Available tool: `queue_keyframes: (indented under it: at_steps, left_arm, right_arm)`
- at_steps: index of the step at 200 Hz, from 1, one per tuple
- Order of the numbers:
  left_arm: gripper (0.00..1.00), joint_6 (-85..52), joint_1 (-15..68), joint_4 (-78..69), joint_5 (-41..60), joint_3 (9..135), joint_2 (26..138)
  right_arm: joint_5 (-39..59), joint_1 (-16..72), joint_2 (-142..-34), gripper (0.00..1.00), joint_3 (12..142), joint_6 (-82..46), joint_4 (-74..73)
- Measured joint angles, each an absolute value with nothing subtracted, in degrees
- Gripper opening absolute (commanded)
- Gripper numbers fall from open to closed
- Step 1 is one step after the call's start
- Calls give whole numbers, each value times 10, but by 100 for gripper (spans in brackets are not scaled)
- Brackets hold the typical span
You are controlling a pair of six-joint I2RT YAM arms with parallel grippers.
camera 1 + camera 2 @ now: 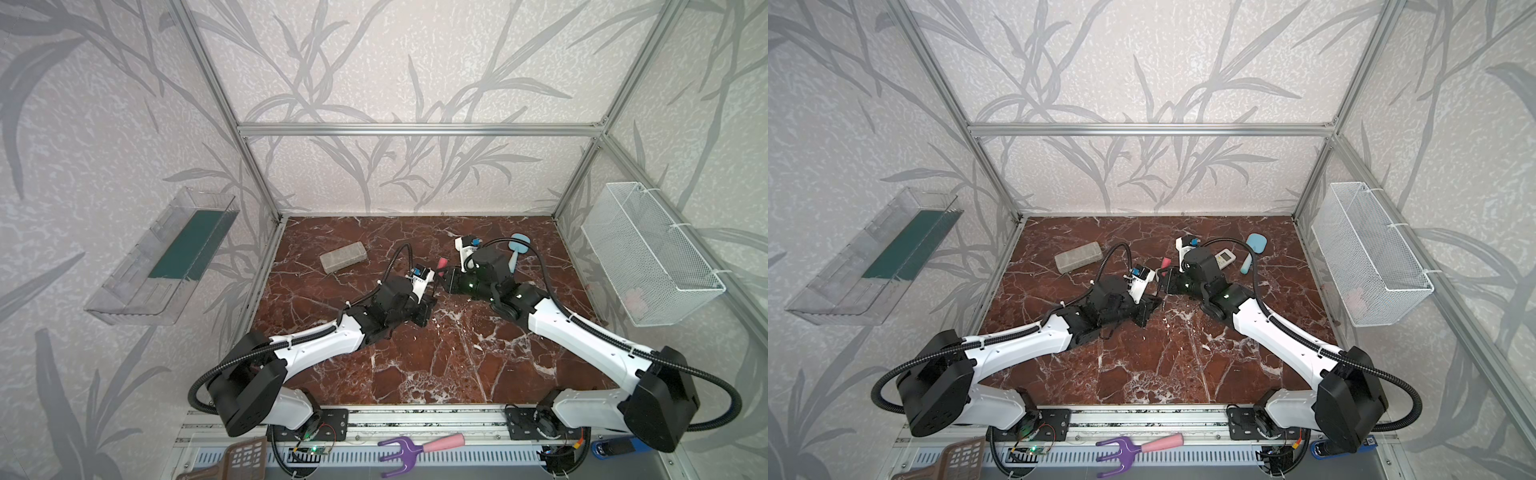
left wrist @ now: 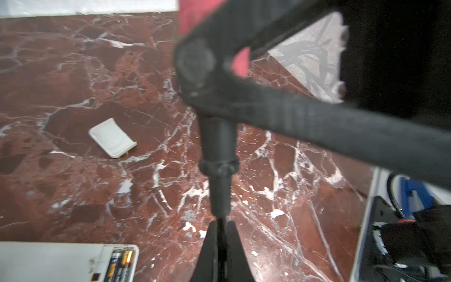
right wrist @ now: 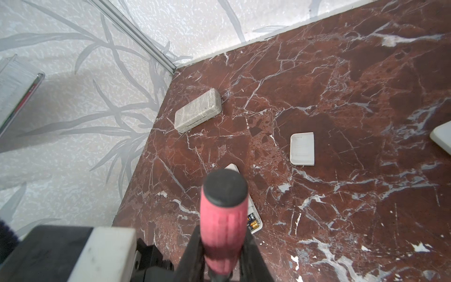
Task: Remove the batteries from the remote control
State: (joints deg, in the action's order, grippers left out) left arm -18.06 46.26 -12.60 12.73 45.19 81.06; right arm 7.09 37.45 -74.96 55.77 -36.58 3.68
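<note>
Top views, table point(image 1: 415, 365): bearing everything; the work is happening mid-table, slightly toward the far side.
Right gripper point(image 3: 220, 241): clamping the screwdriver point(image 3: 223, 214) by its red handle, jaws narrow around it, probably supplying the prying force.
Left gripper point(image 2: 220, 224): pinching the thin shaft with its jaws nearly together, apparently steadying or re-seating the tool so the tip can be aimed.
Case point(image 3: 197, 109): lying far left, well apart, playing no part.
Remote point(image 2: 48, 261): lying back-up just beside the grippers and hidden under the arms in both top views, its bay facing up so the cells are reachable.
Screwdriver: hanging between both grippers above the table; I cannot tell where its tip is sitting.
Cover point(image 2: 112, 138): lying loose near the remote, apart from it, already off and leaving the bay open.
Batteries point(image 2: 122, 263): sitting side by side in the bay, not yet lifted; levering one end up is looking like the next step.
</note>
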Motion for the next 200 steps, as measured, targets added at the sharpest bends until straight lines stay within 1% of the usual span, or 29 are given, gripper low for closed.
queue_keyframes:
  at_steps: [9,16,38,47,58,79,116,127,139,147,162,178,185,193,200]
  left_arm:
    - [0,-179,459,-127,135,453,810]
    - [0,-176,454,-127,142,454,808]
    - [0,-166,436,-123,182,454,795]
    - [0,-163,425,-121,206,454,786]
    - [0,-159,409,-121,238,454,773]
    - [0,-154,380,-126,306,454,751]
    - [0,-152,353,-150,407,454,733]
    - [0,-152,352,-154,427,454,733]
    - [0,-152,352,-157,445,454,733]
    - [0,-152,351,-159,453,454,733]
    - [0,-152,351,-160,462,454,733]
    - [0,-154,351,-157,463,454,733]
    - [6,-154,351,-155,459,454,733]
    - [23,-151,351,-150,449,454,732]
    - [32,-149,351,-146,439,454,731]
  right_arm:
    - [74,375,-750,41,557,-355,29]
    - [81,373,-748,47,557,-342,25]
    - [131,360,-739,58,558,-296,20]
    - [170,345,-730,62,559,-282,19]
    - [213,323,-721,64,563,-270,17]
    - [288,288,-711,64,579,-255,10]
    - [390,287,-714,64,589,-259,-30]
    - [415,288,-720,61,589,-272,-52]
    - [435,288,-729,53,589,-285,-71]
    - [443,288,-736,44,590,-290,-78]
    - [449,290,-746,19,590,-298,-81]
    - [441,295,-750,1,591,-297,-74]
    - [428,298,-750,0,594,-292,-65]
    - [407,306,-750,0,601,-285,-49]
    - [380,316,-749,0,608,-277,-31]
